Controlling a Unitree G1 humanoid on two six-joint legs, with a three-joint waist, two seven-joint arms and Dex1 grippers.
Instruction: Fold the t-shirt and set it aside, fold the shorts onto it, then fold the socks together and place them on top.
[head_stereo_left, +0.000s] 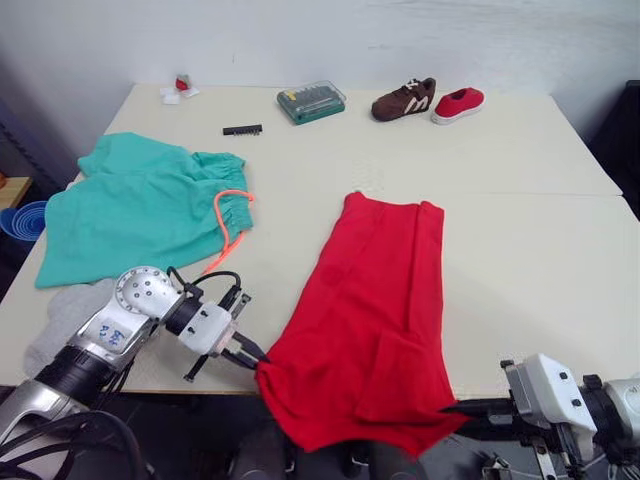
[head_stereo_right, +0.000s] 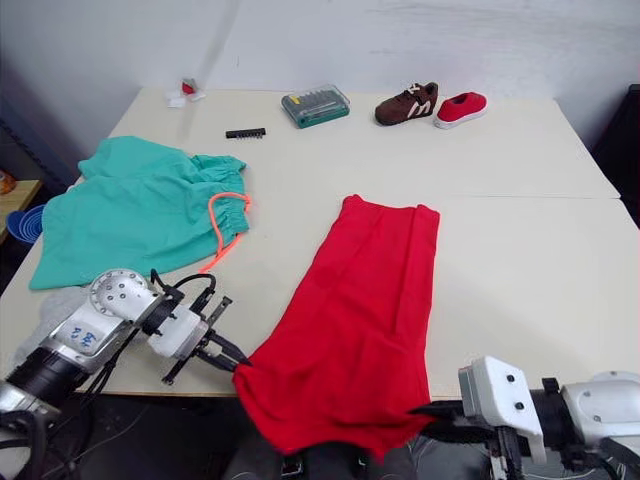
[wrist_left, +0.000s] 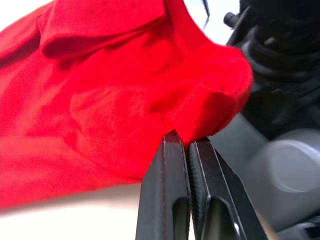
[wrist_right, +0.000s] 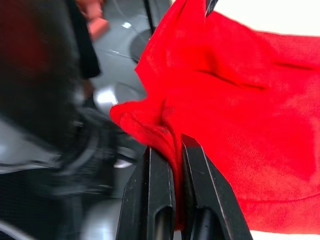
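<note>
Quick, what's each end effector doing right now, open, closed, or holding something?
Left end effector: closed on the near left corner of the bright red cloth t-shirt.
Right end effector: closed on its near right corner.

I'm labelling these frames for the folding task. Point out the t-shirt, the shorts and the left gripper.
t-shirt (head_stereo_left: 375, 300), left eye view, middle of the red cloth.
shorts (head_stereo_left: 135, 205), left eye view, middle of the teal cloth.
left gripper (head_stereo_left: 255, 357), left eye view, jaws pinching the t-shirt's corner.

Right end effector (wrist_right: 172, 150) pinches a fold of the t-shirt (wrist_right: 250, 115).
</note>
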